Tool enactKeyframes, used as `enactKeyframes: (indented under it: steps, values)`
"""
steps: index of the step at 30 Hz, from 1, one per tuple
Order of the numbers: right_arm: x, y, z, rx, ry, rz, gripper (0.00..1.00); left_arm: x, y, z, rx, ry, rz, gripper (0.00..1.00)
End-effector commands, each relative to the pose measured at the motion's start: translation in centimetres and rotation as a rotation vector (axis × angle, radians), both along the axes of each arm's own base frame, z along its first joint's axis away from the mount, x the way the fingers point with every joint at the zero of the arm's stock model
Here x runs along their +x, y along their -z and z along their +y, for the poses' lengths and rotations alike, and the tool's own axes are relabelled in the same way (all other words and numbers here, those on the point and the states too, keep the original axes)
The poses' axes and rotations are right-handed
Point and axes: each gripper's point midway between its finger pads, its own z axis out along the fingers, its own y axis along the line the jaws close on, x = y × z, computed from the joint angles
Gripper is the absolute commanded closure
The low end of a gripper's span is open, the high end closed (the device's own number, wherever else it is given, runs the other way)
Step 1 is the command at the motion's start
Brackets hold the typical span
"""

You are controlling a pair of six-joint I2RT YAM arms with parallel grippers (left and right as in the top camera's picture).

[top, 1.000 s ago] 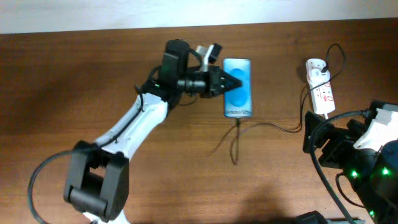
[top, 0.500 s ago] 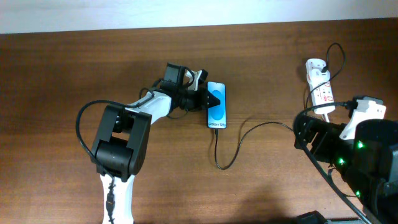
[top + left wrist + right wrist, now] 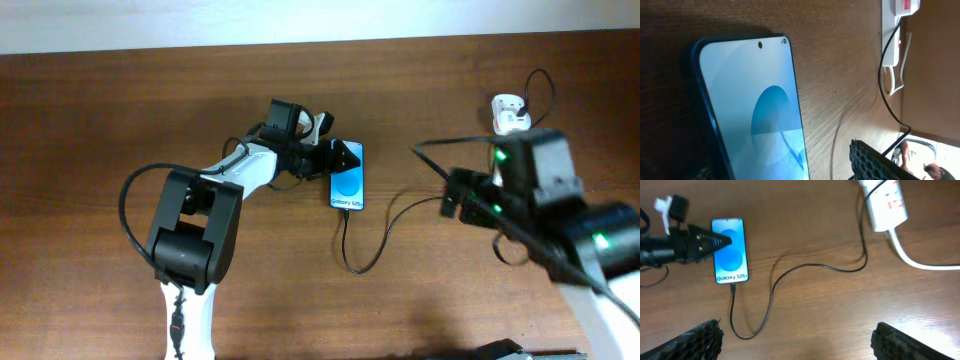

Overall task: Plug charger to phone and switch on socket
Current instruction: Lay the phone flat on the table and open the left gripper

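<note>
The phone [image 3: 348, 180] lies face up on the table, its blue screen left of centre in the left wrist view [image 3: 755, 115]. My left gripper [image 3: 346, 158] reaches in from the left over the phone's upper end, open, and its one visible finger [image 3: 880, 162] stands apart from the phone's edge. The charger's black cable [image 3: 805, 267] meets the phone's bottom edge at its tip [image 3: 732, 286], loops down, then runs right and up to the socket [image 3: 887, 205]. My right gripper [image 3: 800, 345] hangs wide open high above bare wood, holding nothing. In the overhead view the right arm [image 3: 530, 195] hides most of the socket [image 3: 510, 112].
The socket's thick white cord [image 3: 920, 260] trails off to the right. A loop of the charger cable [image 3: 358, 262] lies on the wood below the phone. The wall edge [image 3: 320, 25] bounds the table at the back.
The left gripper carried the phone left and down, then opened and let go of it. The right arm swung down and left, over the socket.
</note>
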Motion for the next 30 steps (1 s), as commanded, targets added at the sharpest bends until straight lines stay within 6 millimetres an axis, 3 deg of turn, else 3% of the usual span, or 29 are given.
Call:
enactKeyframes:
  steps: [1, 4, 10, 11, 17, 30]
  values:
    - [1.5, 2.7, 1.2, 0.025, -0.015, 0.117, 0.01, -0.2, 3.5, 2.0, 0.132, -0.057, 0.033, 0.28]
    - [2.2, 5.4, 2.2, 0.048, -0.011, 0.231, 0.01, -0.5, 3.7, 2.2, 0.142, -0.057, 0.051, 0.27]
    - [1.9, 5.8, 2.0, 0.171, 0.292, 0.261, 0.01, -1.4, 5.8, 4.5, 0.295, -0.110, 0.108, 0.18]
    - [1.8, 5.8, 2.0, 0.183, 0.322, 0.265, 0.01, -1.5, 6.0, 4.9, 0.319, -0.117, 0.114, 0.11]
    - [2.0, 5.8, 2.5, 0.205, 0.311, 0.265, 0.01, -1.6, 6.3, 5.2, 0.338, -0.123, 0.118, 0.02]
    - [1.9, 5.8, 2.5, 0.204, 0.306, 0.270, 0.01, -1.6, 6.4, 5.4, 0.359, -0.076, 0.071, 0.01]
